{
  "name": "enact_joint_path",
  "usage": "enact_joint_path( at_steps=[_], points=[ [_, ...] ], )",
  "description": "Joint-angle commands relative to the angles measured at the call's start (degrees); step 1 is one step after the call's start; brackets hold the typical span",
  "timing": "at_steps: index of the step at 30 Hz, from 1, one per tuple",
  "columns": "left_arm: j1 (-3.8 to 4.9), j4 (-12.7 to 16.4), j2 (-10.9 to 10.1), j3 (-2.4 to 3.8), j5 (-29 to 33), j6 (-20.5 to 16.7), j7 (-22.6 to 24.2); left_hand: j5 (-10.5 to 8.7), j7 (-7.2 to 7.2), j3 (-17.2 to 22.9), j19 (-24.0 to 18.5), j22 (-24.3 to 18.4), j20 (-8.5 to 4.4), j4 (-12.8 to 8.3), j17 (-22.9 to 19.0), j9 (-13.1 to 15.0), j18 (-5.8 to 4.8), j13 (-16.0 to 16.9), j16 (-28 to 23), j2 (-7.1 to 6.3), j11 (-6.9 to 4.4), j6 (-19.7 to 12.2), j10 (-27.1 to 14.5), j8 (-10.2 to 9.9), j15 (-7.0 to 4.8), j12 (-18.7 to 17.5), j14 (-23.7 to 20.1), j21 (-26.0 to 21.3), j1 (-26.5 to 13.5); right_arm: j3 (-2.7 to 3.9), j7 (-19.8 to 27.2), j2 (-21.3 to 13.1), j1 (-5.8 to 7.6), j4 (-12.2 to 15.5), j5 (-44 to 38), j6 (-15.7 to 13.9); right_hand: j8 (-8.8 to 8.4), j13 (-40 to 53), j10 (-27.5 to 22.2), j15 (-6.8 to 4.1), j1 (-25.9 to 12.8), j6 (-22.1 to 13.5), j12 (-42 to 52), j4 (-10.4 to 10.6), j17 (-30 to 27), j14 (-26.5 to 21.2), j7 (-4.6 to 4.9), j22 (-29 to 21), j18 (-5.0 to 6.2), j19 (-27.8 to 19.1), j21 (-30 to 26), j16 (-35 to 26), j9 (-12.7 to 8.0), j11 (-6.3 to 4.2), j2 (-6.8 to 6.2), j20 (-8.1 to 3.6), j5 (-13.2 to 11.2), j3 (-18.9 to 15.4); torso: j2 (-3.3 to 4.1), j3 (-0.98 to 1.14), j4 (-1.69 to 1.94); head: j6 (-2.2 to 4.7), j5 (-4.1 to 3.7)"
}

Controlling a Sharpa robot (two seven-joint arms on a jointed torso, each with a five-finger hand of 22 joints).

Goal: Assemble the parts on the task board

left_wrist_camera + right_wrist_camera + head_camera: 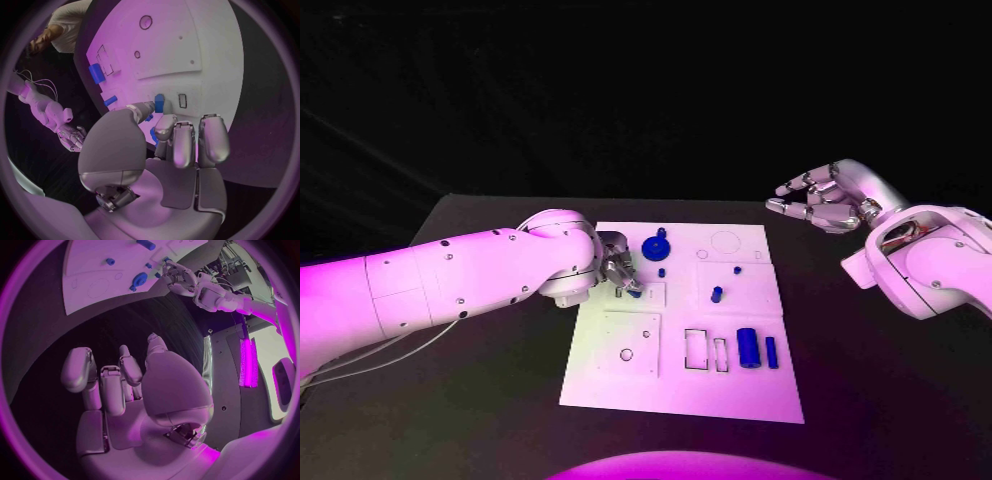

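Note:
The white task board lies mid-table. My left hand hovers low over its upper left part, thumb and curled fingers pinching a small blue part beside a small rectangular slot. Near it on the board are a blue disc, a tiny blue piece and a short blue peg. Further down lie a blue cylinder and a slim blue bar. My right hand is raised beyond the board's far right corner, fingers loosely bent and apart, holding nothing.
Outlined rectangular recesses and a square plate with a round hole mark the board's lower half. Black table surrounds the board. My left forearm crosses the table's left side.

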Motion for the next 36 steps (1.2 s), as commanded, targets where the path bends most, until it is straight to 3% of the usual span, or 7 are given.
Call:
enact_joint_path(
  at_steps=[1,20,36],
  points=[
    [-0.14,-0.39,0.22,-0.03,-1.19,2.01,0.1,0.15,-0.86,8.22,0.33,0.05,-0.25,-7.94,0.06,-0.13,-1.06,0.07,0.11,0.38,-0.03,0.82,0.27,0.31,-0.33,0.27,2.3,0.3,-0.06,0.01,-0.02,0.08,-0.04,0.06,-0.77,0.38,0.39,-0.1,0.02,-0.51,0.11,-0.07,-0.12,0.06,5.14,3.56,-0.42,-0.07,0.7,-0.05,-0.25,-0.21,0.01,0.1,0.34,-0.02,-0.25,-0.3,0.0,-0.03,-0.05,-0.01,0.05],
    [-0.19,-0.57,0.01,-0.04,-0.57,4.24,-0.04,0.08,-1.35,8.12,0.42,0.26,-0.33,-7.76,0.08,0.24,-1.09,1.32,0.12,0.59,-0.41,1.46,1.26,0.88,-0.6,1.54,2.32,0.38,-1.5,0.01,-0.12,0.05,-0.04,0.11,-0.74,0.36,0.4,-0.17,-0.04,-0.52,0.17,-0.08,-0.19,0.01,5.1,3.55,-0.42,-0.1,0.71,-0.07,-0.31,-0.24,0.01,0.1,0.34,-0.03,-0.23,-0.33,0.01,0.02,-0.06,-0.24,0.1],
    [-0.18,-1.23,0.65,0.0,3.84,2.46,-0.11,0.2,-1.59,8.67,0.46,0.33,-0.52,-8.4,0.12,0.53,-1.09,1.77,0.14,1.29,-0.69,1.89,1.67,1.29,-0.84,1.99,2.34,0.4,-1.55,0.01,0.49,0.33,-0.17,-0.1,-0.54,-0.46,0.52,0.06,0.13,-0.54,0.41,-0.03,0.06,-0.07,5.34,3.61,-0.45,0.14,0.64,0.13,0.0,-0.12,0.01,0.07,0.52,-0.04,0.03,-0.4,-0.03,0.07,-0.03,-0.33,0.42]
  ],
)
